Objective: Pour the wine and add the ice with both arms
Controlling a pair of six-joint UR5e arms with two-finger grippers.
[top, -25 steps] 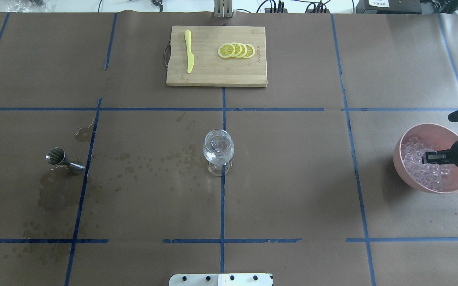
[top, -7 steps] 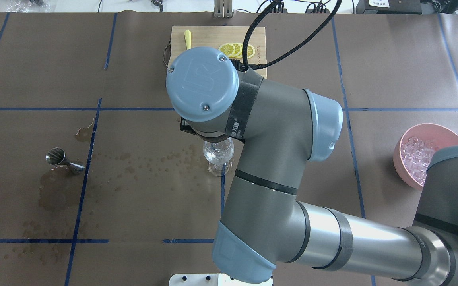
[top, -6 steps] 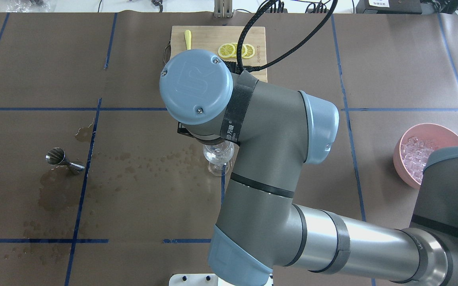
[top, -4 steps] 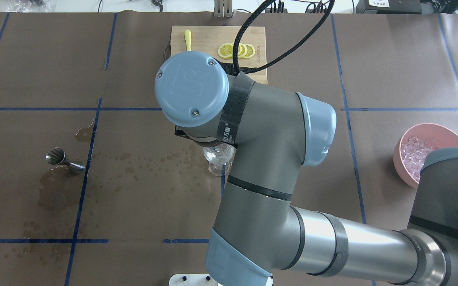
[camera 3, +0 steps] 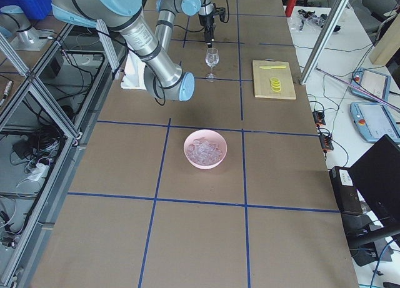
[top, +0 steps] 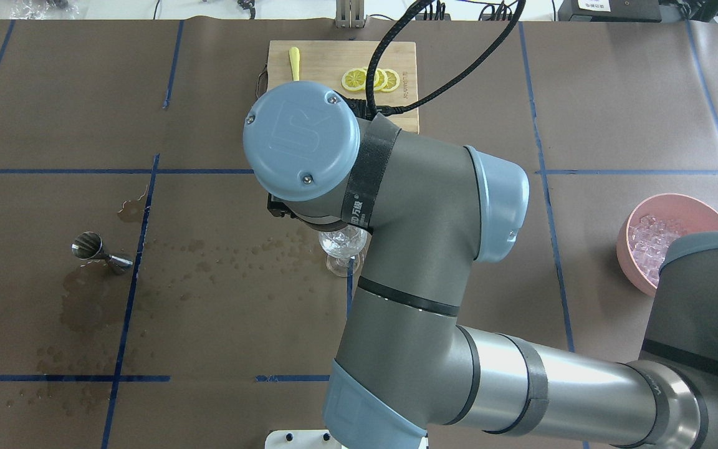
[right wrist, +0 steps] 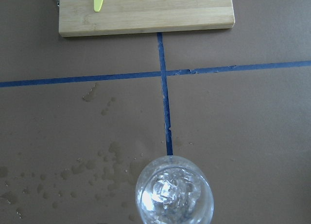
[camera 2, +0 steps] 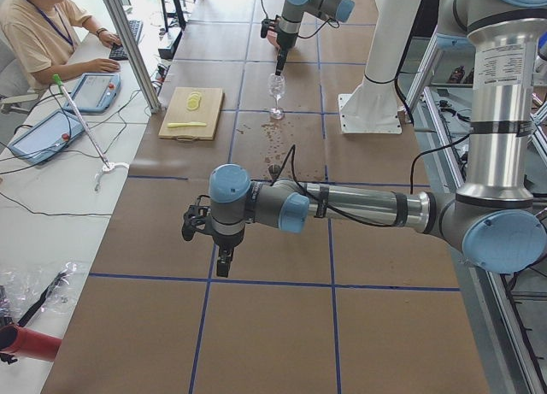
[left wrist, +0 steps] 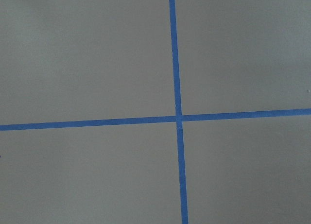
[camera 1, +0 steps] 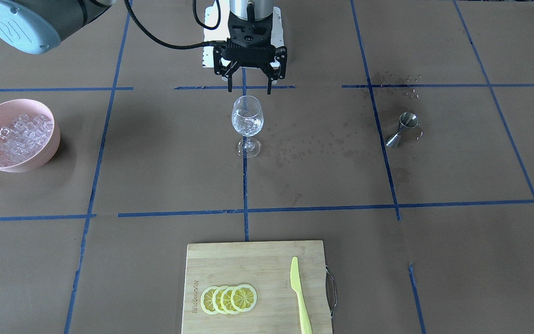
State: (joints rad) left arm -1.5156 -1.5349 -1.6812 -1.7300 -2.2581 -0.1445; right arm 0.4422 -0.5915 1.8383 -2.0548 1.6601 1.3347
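A clear stemmed wine glass (camera 1: 247, 121) stands at the table's centre with ice cubes in its bowl (right wrist: 172, 190). My right gripper (camera 1: 250, 87) hangs just above and behind the glass's rim, open and empty. In the overhead view my right arm's wrist covers it, and only the lower part of the glass (top: 341, 246) shows. More ice (camera 1: 19, 134) is heaped in a pink bowl (camera 1: 44, 155) far to my right. My left gripper (camera 2: 222, 261) shows only in the exterior left view, low over bare table, and I cannot tell whether it is open or shut.
A steel jigger (camera 1: 401, 126) lies tipped on my left among wet stains. A wooden cutting board (camera 1: 248, 260) at the far side holds lemon slices (camera 1: 228, 298) and a yellow knife (camera 1: 299, 292). An operator (camera 2: 38, 35) sits beyond the table's far side.
My right arm has swung from the ice bowl to above the wine glass. Over the last second its wrist has drifted slightly left. The glass has not moved.
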